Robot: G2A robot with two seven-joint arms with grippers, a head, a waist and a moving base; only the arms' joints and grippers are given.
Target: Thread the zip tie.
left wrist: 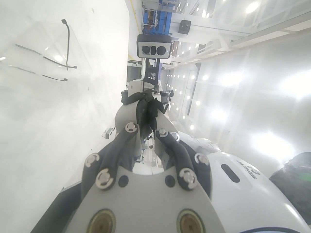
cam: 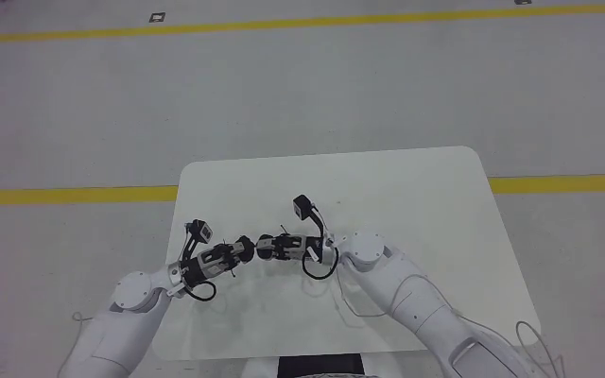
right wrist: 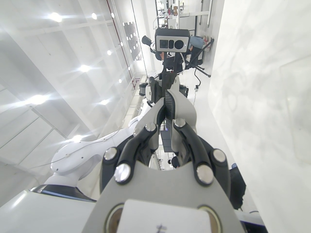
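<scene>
We see both arms bent inward over the near part of the white table (cam: 425, 189), elbows out to the sides and forearms angled toward each other, so that the left gripper (cam: 244, 249) and the right gripper (cam: 266, 248) meet almost tip to tip in front of the robot. Each wrist is rolled so that its camera stands off to the far side of the hand, and each wrist view looks straight at the other arm's camera. In the left wrist view the left gripper (left wrist: 145, 109) has its dark-covered fingers (left wrist: 126, 137) drawn together at the tips. In the right wrist view the right gripper (right wrist: 167, 100) is likewise closed, its ribbed pads (right wrist: 170, 103) pressed against each other. We cannot tell whether a tie is pinched in either one, since the meeting point is dark and crowded. The loose black zip ties (left wrist: 68, 45) lie flat on the table well away from the grippers, on a clear sheet (left wrist: 36, 35) (it may be a shallow tray). One is curved with its head at the far end, and the others are laid roughly side by side.
</scene>
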